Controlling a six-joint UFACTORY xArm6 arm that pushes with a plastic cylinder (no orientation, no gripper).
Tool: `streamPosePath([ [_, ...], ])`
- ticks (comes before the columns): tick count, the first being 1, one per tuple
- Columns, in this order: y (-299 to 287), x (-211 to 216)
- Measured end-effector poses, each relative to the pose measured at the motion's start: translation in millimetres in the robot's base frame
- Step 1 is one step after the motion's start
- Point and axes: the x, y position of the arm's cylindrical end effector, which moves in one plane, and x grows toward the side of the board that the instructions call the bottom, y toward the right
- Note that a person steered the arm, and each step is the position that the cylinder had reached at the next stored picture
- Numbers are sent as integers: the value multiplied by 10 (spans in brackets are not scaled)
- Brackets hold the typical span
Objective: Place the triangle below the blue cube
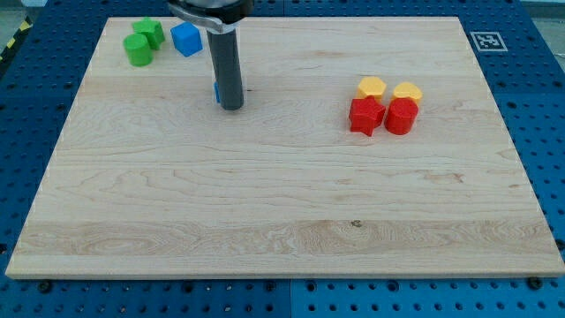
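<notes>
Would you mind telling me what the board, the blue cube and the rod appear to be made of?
The board looks like pale, unvarnished or lightly finished wood: grain lines and a small knot show. The blue cube seems to be matte plastic or painted wood; its even colour leaves that open. The rod looks like dark, dull metal or plastic, with my tip beside a small blue piece, mostly hidden.

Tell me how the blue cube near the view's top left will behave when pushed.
The blue cube has flat faces, so it should slide, not roll. It looks small and squat: probably light and unlikely to tip. The smooth wooden board suggests easy sliding, though an off-centre push may turn it. My tip sits below it, apart.
</notes>
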Motion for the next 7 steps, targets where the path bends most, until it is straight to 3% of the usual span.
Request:
streamPosePath([
  [2, 267, -54],
  [4, -546, -331],
  [7, -26, -261],
])
